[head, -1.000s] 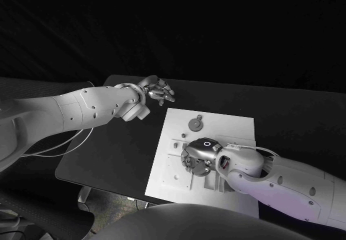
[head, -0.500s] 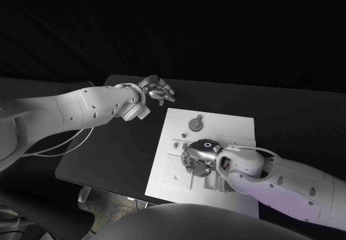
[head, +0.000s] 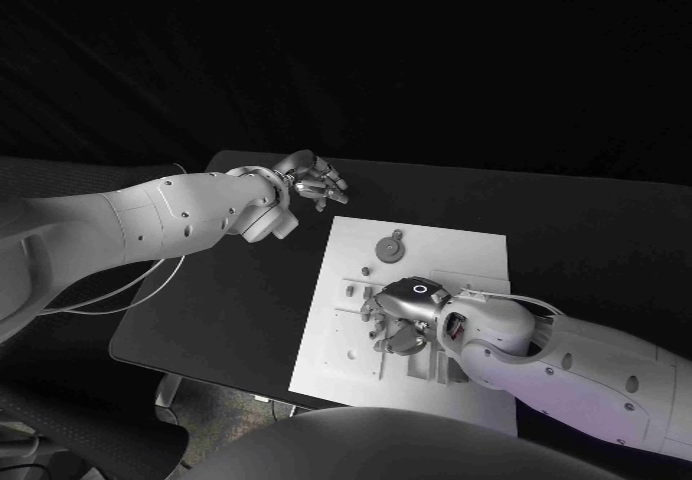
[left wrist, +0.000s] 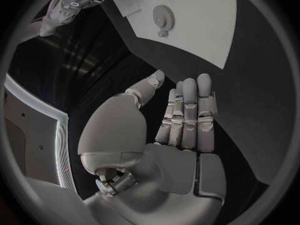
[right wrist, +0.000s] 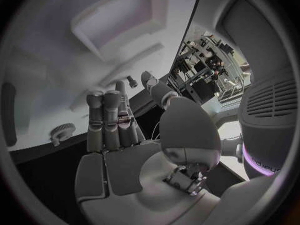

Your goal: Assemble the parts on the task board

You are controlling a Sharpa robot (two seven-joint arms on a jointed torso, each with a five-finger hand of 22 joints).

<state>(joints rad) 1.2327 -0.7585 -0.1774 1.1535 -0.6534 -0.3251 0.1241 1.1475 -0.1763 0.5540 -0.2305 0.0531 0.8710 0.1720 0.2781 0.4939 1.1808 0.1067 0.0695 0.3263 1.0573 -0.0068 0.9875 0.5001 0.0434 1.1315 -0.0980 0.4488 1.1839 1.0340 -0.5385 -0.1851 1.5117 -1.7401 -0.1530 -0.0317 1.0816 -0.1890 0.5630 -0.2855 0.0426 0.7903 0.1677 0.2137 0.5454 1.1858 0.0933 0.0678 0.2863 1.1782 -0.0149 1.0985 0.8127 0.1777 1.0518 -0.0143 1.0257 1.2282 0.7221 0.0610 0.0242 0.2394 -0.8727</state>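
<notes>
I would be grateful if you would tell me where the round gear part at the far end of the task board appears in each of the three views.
Head view: the gear part lies on the task board, near its far end, beyond the right hand.
Left wrist view: the gear lies on the board beyond the left hand.
Right wrist view: the gear lies at the board's edge, beside the right hand's fingers.
Shared landmark: the white task board.

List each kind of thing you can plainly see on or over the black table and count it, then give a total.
Robot hands: 2 (left hand, right hand)
Task board: 1
Grey gear lying on the board: 1
Total: 4, not counting the smaller parts on the board
Smaller parts under the right hand are too hidden to count.
</notes>
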